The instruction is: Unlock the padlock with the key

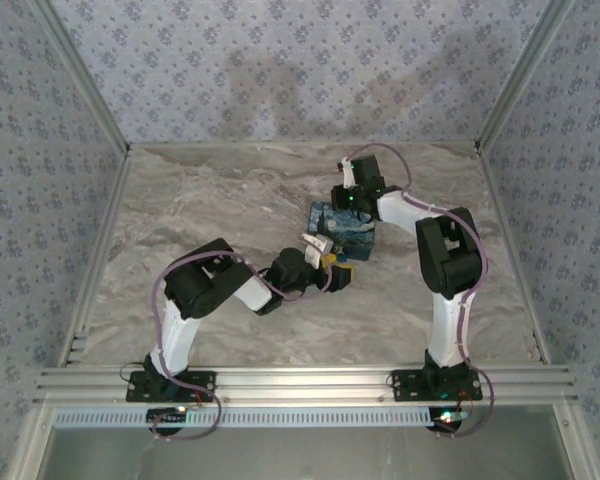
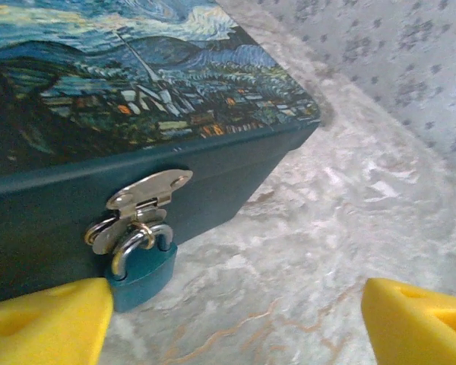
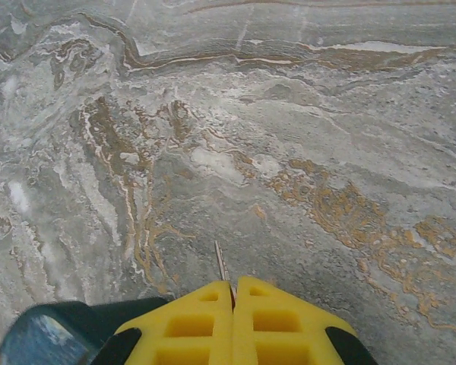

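I can read no words, numbers or brand marks here, neither on the painted box (image 2: 137, 84) nor on the small blue padlock (image 2: 143, 275) hanging from its clasp (image 2: 148, 194).

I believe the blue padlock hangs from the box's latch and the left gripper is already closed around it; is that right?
Not quite: the padlock does hang from the latch of the box, but the left gripper is open, not closed around it, as the left wrist view shows.

Left arm (image 1: 208, 285) folded low, jaws spread wide, right arm (image 1: 446, 250) reaching far, jaws clamped on key (image 3: 222, 262).
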### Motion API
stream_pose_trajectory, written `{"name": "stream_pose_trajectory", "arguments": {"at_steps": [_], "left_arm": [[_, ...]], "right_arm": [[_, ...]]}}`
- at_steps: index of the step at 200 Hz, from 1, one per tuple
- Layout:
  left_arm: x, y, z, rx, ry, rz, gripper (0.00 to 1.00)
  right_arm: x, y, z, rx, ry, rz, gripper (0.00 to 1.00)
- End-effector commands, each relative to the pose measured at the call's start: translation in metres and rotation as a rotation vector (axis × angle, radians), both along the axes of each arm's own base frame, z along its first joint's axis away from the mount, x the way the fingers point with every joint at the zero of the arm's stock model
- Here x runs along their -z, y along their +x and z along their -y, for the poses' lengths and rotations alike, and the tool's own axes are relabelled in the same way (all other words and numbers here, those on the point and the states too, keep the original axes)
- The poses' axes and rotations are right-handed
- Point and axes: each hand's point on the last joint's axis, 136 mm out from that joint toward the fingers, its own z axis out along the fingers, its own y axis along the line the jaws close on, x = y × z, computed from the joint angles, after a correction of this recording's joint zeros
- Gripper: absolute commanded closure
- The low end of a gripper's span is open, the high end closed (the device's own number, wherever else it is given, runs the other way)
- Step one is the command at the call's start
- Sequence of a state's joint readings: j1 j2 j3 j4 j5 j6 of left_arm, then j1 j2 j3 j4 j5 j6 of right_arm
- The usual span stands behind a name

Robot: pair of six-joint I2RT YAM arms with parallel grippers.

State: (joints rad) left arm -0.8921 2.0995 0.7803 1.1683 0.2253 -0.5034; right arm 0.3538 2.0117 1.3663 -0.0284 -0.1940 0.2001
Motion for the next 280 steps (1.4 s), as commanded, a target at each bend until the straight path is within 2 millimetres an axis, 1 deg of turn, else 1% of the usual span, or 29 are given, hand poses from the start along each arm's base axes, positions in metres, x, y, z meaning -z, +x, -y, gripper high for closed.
{"name": "stream_pose_trajectory", "arguments": {"at_steps": [1,20,52,61,68,82,89,99,108,121,139,152,171,189,211,235,245,247,250,263,269,280], "left_arm": [[-0.030,0.003,0.011,0.070,-0.160,0.005,0.23],[-0.029,0.005,0.007,0.056,-0.166,0.002,0.22],[-0.029,0.003,0.015,0.082,-0.186,-0.039,0.21],[-0.027,0.002,0.019,0.092,-0.183,-0.049,0.23],[-0.026,0.000,0.022,0.109,-0.182,-0.057,0.27],[-0.022,0.000,0.026,0.107,-0.176,-0.081,0.28],[-0.020,0.002,0.024,0.083,-0.162,-0.080,0.26],[-0.016,0.007,0.015,0.016,-0.123,-0.073,0.23],[-0.017,0.009,0.007,-0.031,-0.087,-0.044,0.20],[-0.016,0.010,-0.002,-0.076,-0.031,-0.008,0.19],[-0.018,0.008,-0.010,-0.087,-0.010,0.012,0.18],[-0.021,0.007,-0.015,-0.092,-0.015,0.016,0.17],[-0.023,0.004,-0.020,-0.095,-0.013,0.017,0.17],[-0.021,0.004,-0.021,-0.093,0.007,0.007,0.16],[-0.016,0.006,-0.022,-0.095,0.025,-0.004,0.16],[-0.006,0.008,-0.020,-0.089,0.071,-0.016,0.16],[-0.002,0.008,-0.018,-0.084,0.084,-0.021,0.15],[0.000,0.009,-0.018,-0.084,0.086,-0.022,0.15],[0.000,0.009,-0.017,-0.083,0.088,-0.021,0.15],[0.006,0.011,-0.014,-0.076,0.094,-0.032,0.15],[0.006,0.011,-0.011,-0.068,0.092,-0.034,0.15],[0.007,0.011,-0.005,-0.045,0.088,-0.040,0.15]], "right_arm": [[0.050,-0.047,-0.005,-0.049,-0.048,-0.196,1.00],[0.050,-0.048,-0.006,-0.047,-0.044,-0.196,1.00],[0.049,-0.049,-0.007,-0.049,-0.035,-0.191,1.00],[0.048,-0.049,-0.007,-0.049,-0.030,-0.190,1.00],[0.048,-0.049,-0.008,-0.048,-0.029,-0.190,1.00],[0.047,-0.049,-0.008,-0.046,-0.029,-0.187,1.00],[0.046,-0.049,-0.008,-0.047,-0.031,-0.183,1.00],[0.044,-0.049,-0.006,-0.045,-0.038,-0.179,1.00],[0.040,-0.048,-0.004,-0.041,-0.043,-0.168,1.00],[0.032,-0.047,0.000,-0.027,-0.050,-0.152,1.00],[0.015,-0.043,0.011,0.017,-0.073,-0.121,1.00],[0.000,-0.040,0.023,0.059,-0.103,-0.091,1.00],[-0.020,-0.036,0.049,0.147,-0.146,-0.061,1.00],[-0.029,-0.037,0.077,0.237,-0.181,-0.066,1.00],[-0.026,-0.045,0.111,0.346,-0.206,-0.112,1.00],[-0.016,-0.062,0.135,0.419,-0.229,-0.161,1.00],[-0.014,-0.065,0.140,0.441,-0.233,-0.171,1.00],[-0.005,-0.072,0.142,0.445,-0.246,-0.193,1.00],[0.000,-0.076,0.145,0.452,-0.253,-0.204,1.00],[0.010,-0.083,0.150,0.479,-0.265,-0.220,1.00],[0.014,-0.085,0.150,0.477,-0.264,-0.221,1.00],[0.022,-0.087,0.143,0.453,-0.241,-0.230,1.00]]}}
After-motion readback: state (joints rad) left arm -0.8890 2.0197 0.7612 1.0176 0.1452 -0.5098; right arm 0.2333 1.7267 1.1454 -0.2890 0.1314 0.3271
